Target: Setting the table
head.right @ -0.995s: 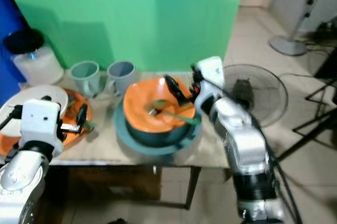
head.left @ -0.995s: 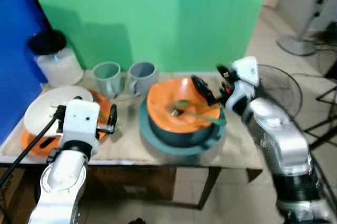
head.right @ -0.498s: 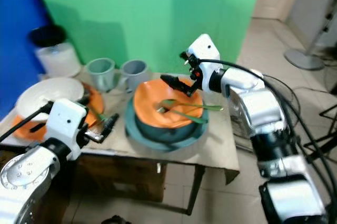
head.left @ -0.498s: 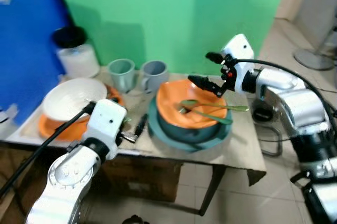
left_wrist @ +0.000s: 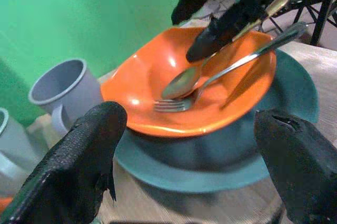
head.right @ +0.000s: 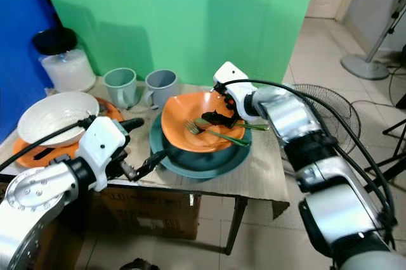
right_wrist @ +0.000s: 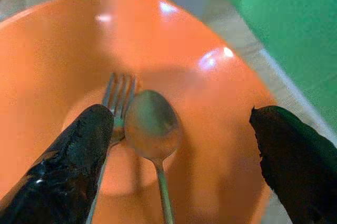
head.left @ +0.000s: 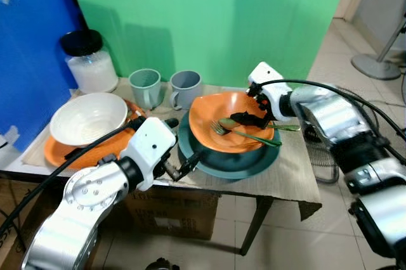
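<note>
So the orange bowl sits on a teal plate near the middle of the table, and it's got one fork and one spoon lying in it, handles sticking out over the rim toward the robot's right. The right gripper is above the bowl right over the cutlery, fingers spread wide with the spoon bowl and fork tines between them, not clamped on anything. The left gripper is at the near edge of the plate, fingers also apart.

Behind the bowl: two mugs, side by side. Off to the left a white bowl sits on an orange plate, and there's one black-lidded jar behind that.

Tabletop looks like bare cardboard-ish beige. Green backdrop behind, blue panel on the left, tiled floor, and a fan beside the table.
</note>
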Controlling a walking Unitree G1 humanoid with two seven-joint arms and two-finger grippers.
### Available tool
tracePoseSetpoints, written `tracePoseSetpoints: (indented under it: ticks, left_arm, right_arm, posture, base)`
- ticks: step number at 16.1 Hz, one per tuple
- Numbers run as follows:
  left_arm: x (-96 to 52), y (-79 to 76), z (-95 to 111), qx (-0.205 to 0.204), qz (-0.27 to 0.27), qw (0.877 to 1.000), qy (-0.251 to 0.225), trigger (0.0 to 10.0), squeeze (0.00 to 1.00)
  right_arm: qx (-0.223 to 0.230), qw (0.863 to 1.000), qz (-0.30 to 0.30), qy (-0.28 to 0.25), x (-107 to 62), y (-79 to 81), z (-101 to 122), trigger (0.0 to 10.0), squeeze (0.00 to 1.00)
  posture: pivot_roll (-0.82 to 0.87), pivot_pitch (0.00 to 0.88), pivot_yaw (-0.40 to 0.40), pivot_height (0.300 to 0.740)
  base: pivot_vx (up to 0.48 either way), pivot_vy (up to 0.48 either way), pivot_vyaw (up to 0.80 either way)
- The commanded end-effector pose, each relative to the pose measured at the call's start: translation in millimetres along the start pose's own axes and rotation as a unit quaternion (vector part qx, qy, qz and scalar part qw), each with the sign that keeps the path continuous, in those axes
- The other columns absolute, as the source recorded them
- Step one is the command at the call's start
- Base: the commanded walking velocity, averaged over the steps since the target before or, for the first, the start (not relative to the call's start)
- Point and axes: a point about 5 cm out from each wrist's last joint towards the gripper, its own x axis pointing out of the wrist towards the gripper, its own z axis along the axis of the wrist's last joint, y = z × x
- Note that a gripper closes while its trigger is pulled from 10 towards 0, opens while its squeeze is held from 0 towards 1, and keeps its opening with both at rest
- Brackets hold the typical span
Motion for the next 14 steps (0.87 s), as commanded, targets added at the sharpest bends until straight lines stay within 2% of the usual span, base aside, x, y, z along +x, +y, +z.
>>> tracePoseSetpoints:
  ticks: [1, 3, 4, 5, 6, 11, 14]
  left_arm:
    - [0.1, -0.6, -2.5, -0.003, -0.010, 1.000, 0.009, 10.0, 0.00]
    - [-1.5, -3.6, -4.6, -0.008, -0.030, 0.999, 0.015, 10.0, 0.00]
    - [-2.1, -5.4, -5.4, -0.013, -0.038, 0.999, 0.017, 10.0, 0.00]
    - [-2.4, -6.3, -6.2, -0.016, -0.039, 0.999, 0.020, 10.0, 0.00]
    - [-2.4, -6.6, -6.9, -0.017, -0.041, 0.999, 0.022, 10.0, 0.00]
    - [-2.3, -7.3, -7.4, -0.022, -0.051, 0.998, 0.025, 10.0, 0.00]
    - [-1.6, -6.5, -8.4, -0.022, -0.052, 0.998, 0.027, 10.0, 0.00]
  right_arm:
    - [-0.002, 1.000, -0.001, 0.005, -1.5, -2.5, 5.2, 4.8, 0.00]
    - [-0.003, 1.000, 0.008, 0.023, -2.6, -5.2, 2.9, 4.6, 0.00]
    - [-0.005, 0.999, 0.011, 0.035, -3.9, -6.0, 1.5, 3.8, 0.00]
    - [-0.009, 0.999, 0.009, 0.047, -4.8, -6.9, 0.4, 1.1, 0.00]
    - [-0.008, 0.998, 0.010, 0.053, -5.1, -7.2, 0.4, 0.0, 0.00]
    - [-0.018, 0.996, 0.010, 0.092, -7.3, -8.6, -0.4, 0.0, 0.00]
    - [-0.008, 0.995, 0.003, 0.099, -5.5, -9.6, 0.2, 0.0, 0.00]
  posture:
    - [-0.03, 0.000, 0.036, 0.740]
    - [-0.03, 0.000, 0.037, 0.740]
    - [-0.03, 0.000, 0.036, 0.740]
    - [-0.04, 0.000, 0.036, 0.740]
    - [-0.04, 0.000, 0.035, 0.740]
    - [-0.04, 0.000, 0.033, 0.740]
    - [-0.04, 0.000, 0.031, 0.740]
  base:
    - [0.000, 0.000, 0.00]
    - [0.000, 0.000, 0.00]
    - [0.000, 0.000, 0.00]
    - [0.000, 0.000, 0.00]
    - [0.000, 0.000, 0.00]
    - [0.000, 0.000, 0.00]
    - [0.000, 0.000, 0.00]
